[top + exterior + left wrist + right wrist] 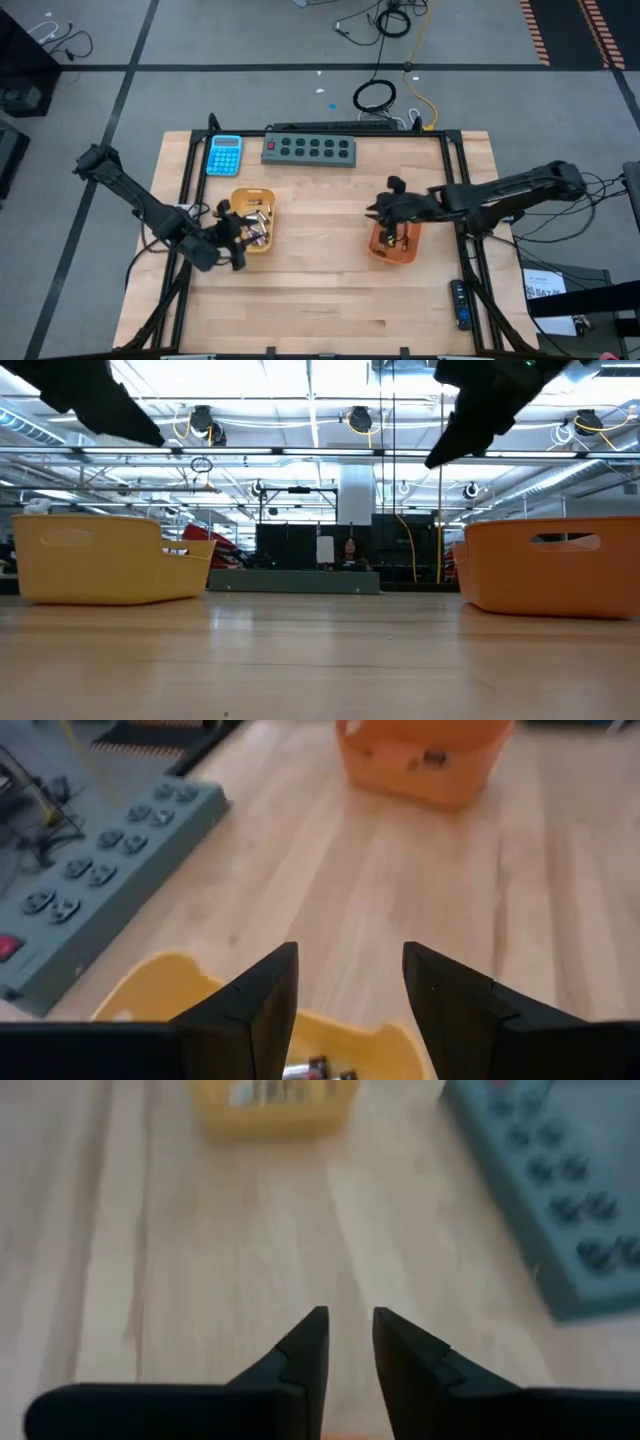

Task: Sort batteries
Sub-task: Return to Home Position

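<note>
A yellow tray (262, 197) holds several small silvery and dark batteries (258, 224). My left gripper (237, 236) hovers open over that tray's near-left part. In the left wrist view its fingers (268, 1000) stand above the tray's rim (160, 982), with batteries (318, 1068) below. An orange tray (383, 248) to the right holds a few batteries (401, 238), which also show in the left wrist view (433, 758). My right gripper (381, 208) hangs above the orange tray's far-left side. Its fingers (305, 1350) are a narrow gap apart, with nothing between them.
A blue calculator (224, 155) and a grey power strip (310, 150) lie along the table's far edge. A dark remote-like object (459, 301) sits by the right frame rail. Bare wood (320, 260) lies between the trays. A person (350, 550) sits far behind.
</note>
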`<move>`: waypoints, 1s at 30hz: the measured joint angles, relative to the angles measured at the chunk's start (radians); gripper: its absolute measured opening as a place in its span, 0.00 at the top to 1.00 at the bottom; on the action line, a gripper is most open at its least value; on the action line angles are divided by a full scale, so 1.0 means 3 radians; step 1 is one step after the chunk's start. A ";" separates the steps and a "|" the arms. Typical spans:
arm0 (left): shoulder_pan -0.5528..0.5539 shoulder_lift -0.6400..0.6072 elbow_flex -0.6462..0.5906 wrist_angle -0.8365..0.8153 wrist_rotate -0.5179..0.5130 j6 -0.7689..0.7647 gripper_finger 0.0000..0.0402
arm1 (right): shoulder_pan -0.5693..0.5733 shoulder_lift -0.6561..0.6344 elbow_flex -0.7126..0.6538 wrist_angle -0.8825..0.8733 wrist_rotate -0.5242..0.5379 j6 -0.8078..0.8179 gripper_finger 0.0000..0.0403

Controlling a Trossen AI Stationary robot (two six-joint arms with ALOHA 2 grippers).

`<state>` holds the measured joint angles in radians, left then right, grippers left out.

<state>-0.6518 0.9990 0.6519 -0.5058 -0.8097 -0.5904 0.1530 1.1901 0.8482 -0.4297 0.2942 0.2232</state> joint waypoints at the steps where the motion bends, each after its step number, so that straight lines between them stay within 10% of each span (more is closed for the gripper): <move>1: 0.0000 -0.0109 -0.0065 0.0102 -0.0023 0.0067 0.52 | -0.0018 -0.0134 -0.0158 0.0233 0.0031 -0.0036 0.82; 8: 0.0169 -0.0642 -0.0657 0.1624 0.0256 0.1148 0.52 | -0.0381 -0.0814 -0.1048 0.1776 -0.0418 -0.0425 0.92; 15: 0.0368 -0.1120 -0.1308 0.2577 0.0577 0.1511 0.52 | -0.0922 -0.1241 -0.1308 0.1972 -0.0811 -0.0515 0.99; 30: 0.0422 -0.1886 -0.1809 0.3156 0.0548 0.1999 0.52 | -0.1466 -0.2308 -0.2313 0.3052 -0.1032 -0.0505 1.00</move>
<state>-0.5252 0.4333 0.1093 0.4411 -0.6452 0.0094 -0.2868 0.4977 0.1543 0.4858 -0.0155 0.0718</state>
